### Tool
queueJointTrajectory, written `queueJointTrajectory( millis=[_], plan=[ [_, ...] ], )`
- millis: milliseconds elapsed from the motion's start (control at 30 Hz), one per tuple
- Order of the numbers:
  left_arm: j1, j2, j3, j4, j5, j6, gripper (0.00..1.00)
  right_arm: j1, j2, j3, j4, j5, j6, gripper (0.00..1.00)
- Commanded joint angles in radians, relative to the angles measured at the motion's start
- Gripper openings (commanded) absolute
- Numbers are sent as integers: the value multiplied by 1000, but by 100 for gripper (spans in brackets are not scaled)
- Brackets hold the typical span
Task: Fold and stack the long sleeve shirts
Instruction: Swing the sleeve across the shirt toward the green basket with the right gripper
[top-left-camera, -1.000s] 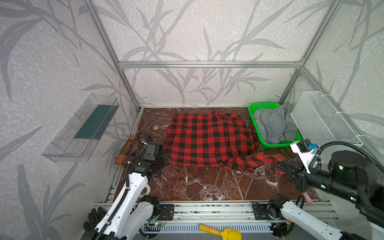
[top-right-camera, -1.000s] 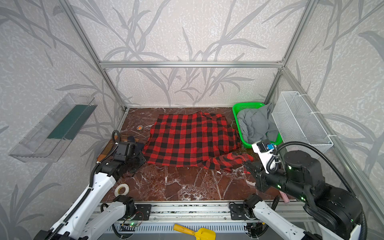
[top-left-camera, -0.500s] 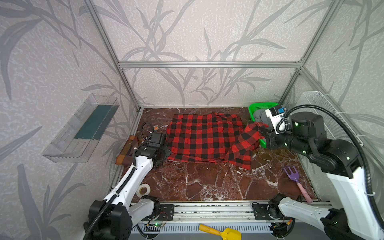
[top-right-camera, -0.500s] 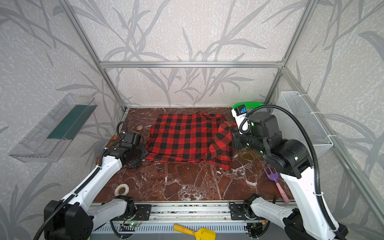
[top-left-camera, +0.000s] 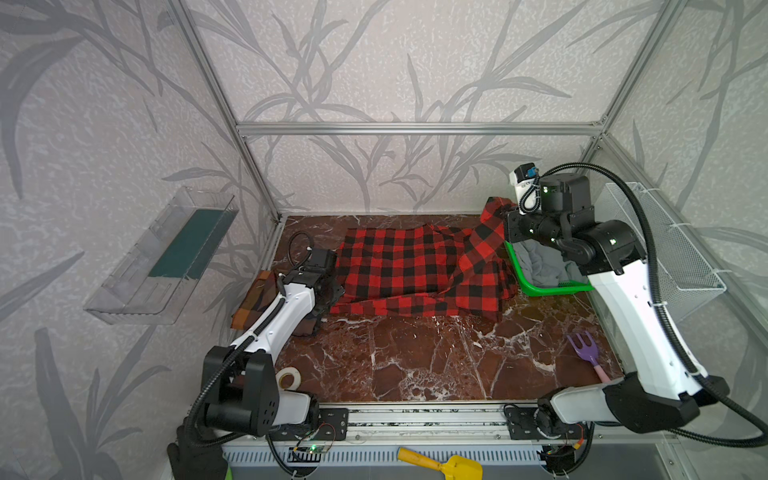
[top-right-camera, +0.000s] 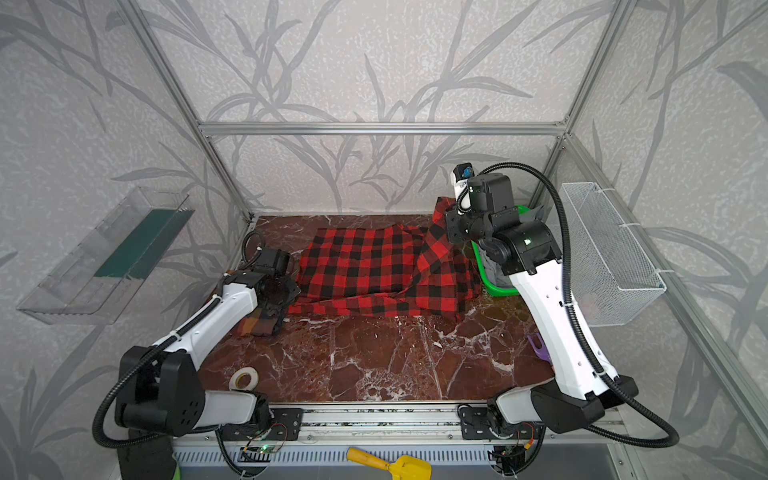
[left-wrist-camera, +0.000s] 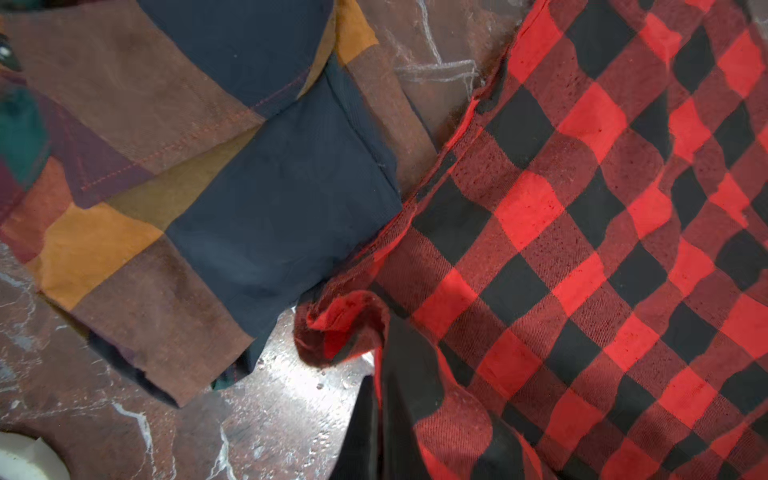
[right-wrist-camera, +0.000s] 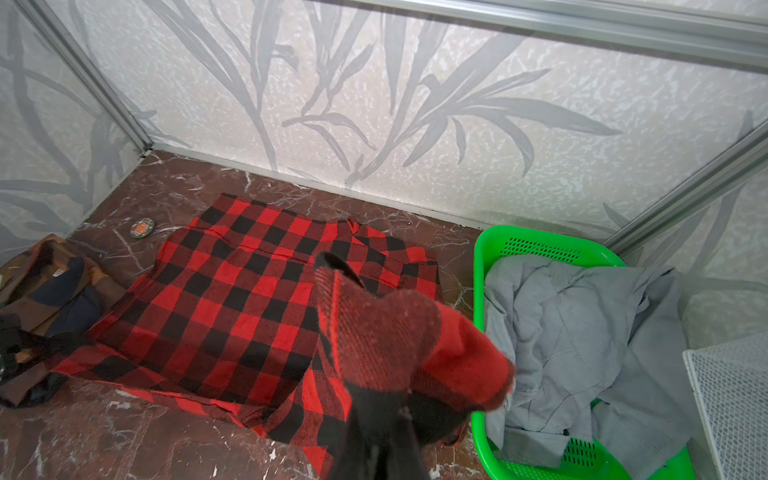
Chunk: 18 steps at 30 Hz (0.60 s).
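Red check shirt (top-left-camera: 399, 266) spread mid-frame; R gripper (right-wrist-camera: 384, 415) clamped on its raised corner upper right, L gripper (left-wrist-camera: 374, 419) pinching lower-left edge.

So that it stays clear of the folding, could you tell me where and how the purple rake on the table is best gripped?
Probably by its pink handle, from straight above, with the jaws set across it. The purple rake lies flat on the table with its tines pointing toward the back. The handle is its slim, straight part, while the forked head is wider and gapped.
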Motion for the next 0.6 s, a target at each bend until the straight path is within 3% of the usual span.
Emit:
queueJointTrajectory(
  millis=[0,333,567],
  plan=[
    [11,57,51,1,-22,6,0,-16,55,34,52,27,5,0],
    [17,254,221,-89,-16,18,0,-26,227,105,103,127,-46,0],
    [19,333,255,-88,-23,27,0,-27,350,167,88,216,-73,0]
  ],
)
